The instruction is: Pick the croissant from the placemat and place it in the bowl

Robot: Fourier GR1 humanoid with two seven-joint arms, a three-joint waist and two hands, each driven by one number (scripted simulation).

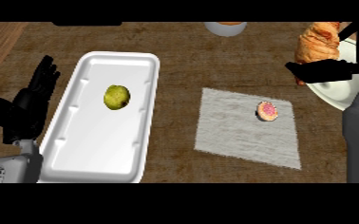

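Your right hand (319, 71) sits at about 2 o'clock in the head view, its fingers curled round the croissant (317, 42), which rises above the hand as a golden-brown, ridged lump. The croissant is off the placemat (238, 133) and hangs over the left rim of the white bowl (335, 95), which is cut off by the picture's right edge at 3 o'clock. Whether the pastry is clear of the bowl's rim or just above it is hard to tell from this angle.

Treat the croissant as light, soft and flaky: it will dent or shed crust if you squeeze it, and its tapered ends give a poor hold. The thick middle is the place to hold it, and that seems to be where your fingers are, with most of the body standing above them. It is not slippery, so it should leave the hand cleanly once the fingers straighten over the bowl.

A small pink-topped doughnut (266, 110) lies on the placemat near its 1 o'clock corner; leave it there. At 9 o'clock a white tray (84, 161) on the brown surface (182, 66) holds a yellow-green fruit (116, 97). Your left hand (32, 102) rests open just beside the tray's left wall, fingers up.
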